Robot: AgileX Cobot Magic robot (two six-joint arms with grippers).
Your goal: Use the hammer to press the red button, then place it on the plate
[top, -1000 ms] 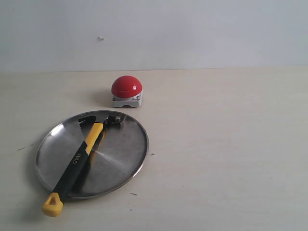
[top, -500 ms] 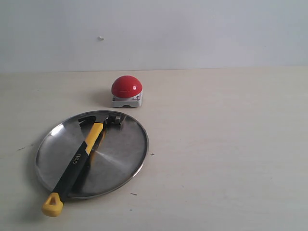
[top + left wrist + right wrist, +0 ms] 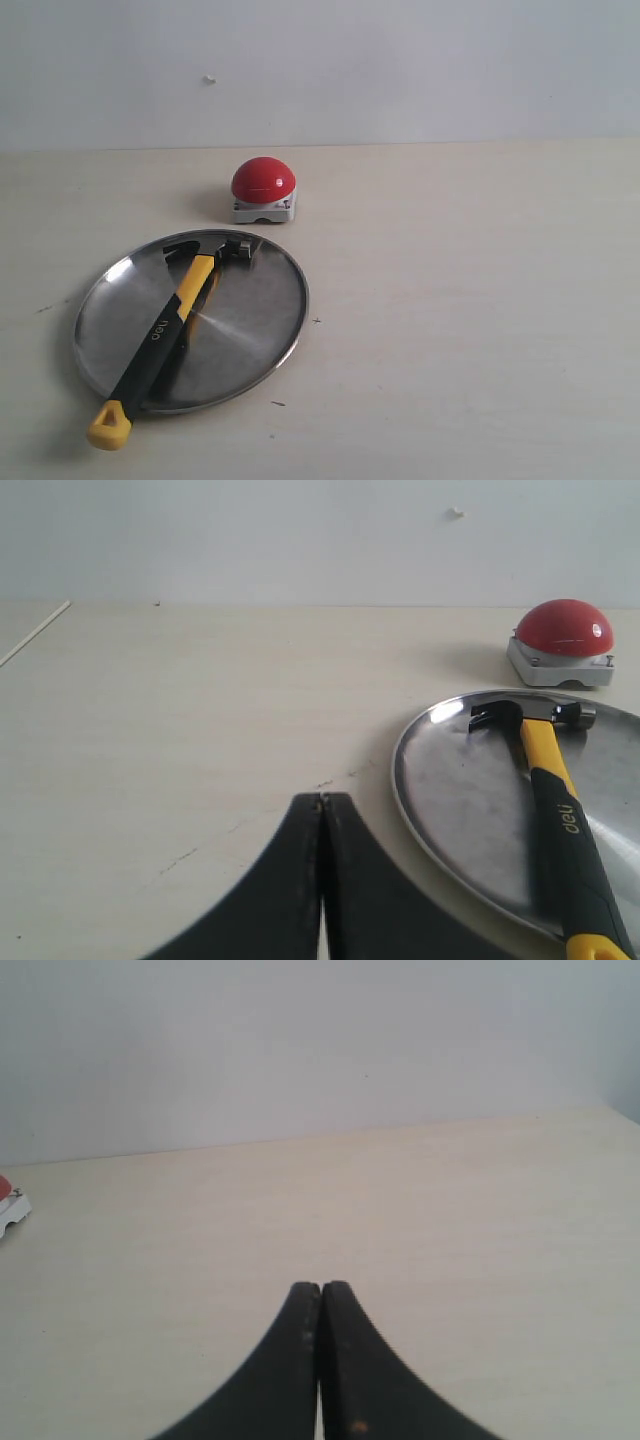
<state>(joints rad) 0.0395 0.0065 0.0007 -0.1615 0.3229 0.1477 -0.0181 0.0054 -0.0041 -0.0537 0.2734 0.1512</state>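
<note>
The hammer (image 3: 165,325) lies across the silver plate (image 3: 250,320), its dark head near the far rim and its yellow looped end hanging over the near rim. Just behind the plate stands the red button (image 3: 264,180) on its grey-white base. Neither arm shows in the exterior view. In the left wrist view my left gripper (image 3: 322,798) is shut and empty, over bare table beside the plate (image 3: 450,790), with the hammer (image 3: 560,810) and the red button (image 3: 563,628) beyond. My right gripper (image 3: 320,1285) is shut and empty too, over bare table; the button's base edge (image 3: 12,1210) peeks in at the side.
The pale wooden table (image 3: 470,300) stretches wide to the right of the plate. A plain white wall (image 3: 400,60) closes off the far side of the table.
</note>
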